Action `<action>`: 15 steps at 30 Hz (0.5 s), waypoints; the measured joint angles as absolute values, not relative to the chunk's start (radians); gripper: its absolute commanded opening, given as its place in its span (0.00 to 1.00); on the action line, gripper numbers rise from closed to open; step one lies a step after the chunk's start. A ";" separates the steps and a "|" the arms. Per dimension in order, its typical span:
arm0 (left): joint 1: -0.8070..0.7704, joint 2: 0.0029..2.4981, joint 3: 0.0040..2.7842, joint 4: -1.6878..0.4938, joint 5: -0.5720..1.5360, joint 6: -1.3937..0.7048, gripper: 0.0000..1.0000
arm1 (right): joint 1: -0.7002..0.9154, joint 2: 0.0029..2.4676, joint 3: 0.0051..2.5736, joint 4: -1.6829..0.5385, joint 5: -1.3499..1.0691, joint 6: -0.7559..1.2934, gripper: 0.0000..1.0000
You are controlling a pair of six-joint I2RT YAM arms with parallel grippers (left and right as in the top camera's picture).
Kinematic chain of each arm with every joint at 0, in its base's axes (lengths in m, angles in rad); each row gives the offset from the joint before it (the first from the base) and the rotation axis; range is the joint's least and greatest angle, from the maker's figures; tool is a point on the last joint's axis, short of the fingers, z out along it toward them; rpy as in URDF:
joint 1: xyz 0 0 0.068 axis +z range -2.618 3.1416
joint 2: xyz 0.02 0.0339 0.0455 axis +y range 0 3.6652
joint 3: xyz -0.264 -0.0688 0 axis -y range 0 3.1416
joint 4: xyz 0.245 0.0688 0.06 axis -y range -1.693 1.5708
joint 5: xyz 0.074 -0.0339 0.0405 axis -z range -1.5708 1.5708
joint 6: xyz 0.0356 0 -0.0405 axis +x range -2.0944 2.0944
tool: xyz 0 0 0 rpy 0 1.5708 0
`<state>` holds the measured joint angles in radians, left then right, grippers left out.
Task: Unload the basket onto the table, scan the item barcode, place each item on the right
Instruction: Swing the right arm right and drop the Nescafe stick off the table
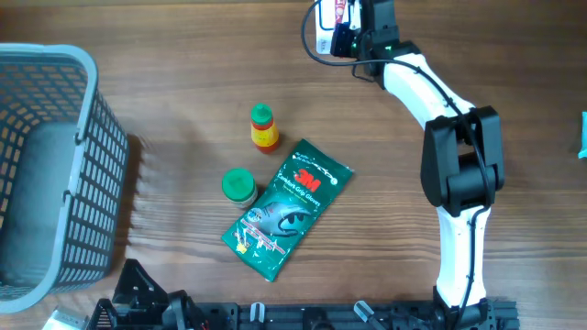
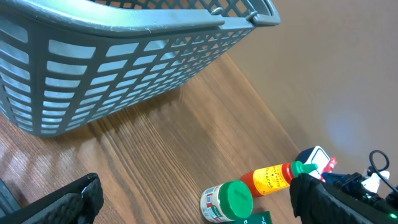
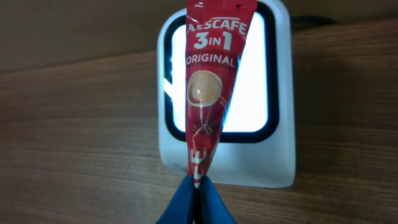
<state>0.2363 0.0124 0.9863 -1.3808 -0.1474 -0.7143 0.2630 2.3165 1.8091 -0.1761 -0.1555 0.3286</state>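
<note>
The grey plastic basket point(image 1: 92, 165) is taking up the whole left edge of the wooden table point(image 1: 183, 73), its wall standing well apart from the group in the middle. There a green-capped sauce bottle point(image 1: 263, 126), a green-lidded jar point(image 1: 238, 186) and a green 3M glove packet point(image 1: 287, 208) are lying close together, the jar just beside the packet's left side. Bare wood is lying open between basket and bottle, and again from the packet across to the right arm point(image 1: 459, 165), which is stretching up to the far edge. A teal object point(image 1: 582, 137) is being cut off by the right border.

The right gripper point(image 3: 196, 193) is pinching the lower tip of a red Nescafe 3in1 sachet point(image 3: 208, 81), its blue fingertips point(image 3: 180, 208) pressed together on the foil. The sachet is hanging in front of the lit window of the white scanner point(image 3: 227, 149), which is sitting at the table's far edge. The left gripper point(image 2: 196, 190) is hovering high near the table's front-left corner with its dark fingers point(image 2: 68, 205) spread wide apart, holding and touching nothing.

Only the right wrist view is showing the sachet's lettering and the pinch; overhead, the sachet point(image 1: 341, 11) and scanner point(image 1: 324, 37) are appearing as small patches beside the right gripper point(image 1: 353, 23). The left wrist view is showing the basket's point(image 2: 124, 81) lattice from the side, with the jar point(image 2: 227, 200), bottle point(image 2: 273, 177) and distant scanner point(image 2: 317, 158) lined up beyond.
</note>
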 measured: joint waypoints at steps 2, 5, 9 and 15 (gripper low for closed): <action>0.236 0.012 0.986 -1.381 -0.147 -0.714 1.00 | 0.264 2.317 1.811 -0.199 -0.185 0.329 0.05; 0.236 0.012 0.986 -1.381 -0.147 -0.714 1.00 | 0.264 2.317 1.822 -0.326 -0.195 0.324 0.05; 0.236 0.012 0.986 -1.381 -0.147 -0.714 1.00 | 0.255 2.286 1.832 -0.554 -0.143 0.302 0.04; 0.236 0.012 0.986 -1.381 -0.147 -0.714 1.00 | -0.003 1.973 1.857 -0.841 0.137 0.310 0.05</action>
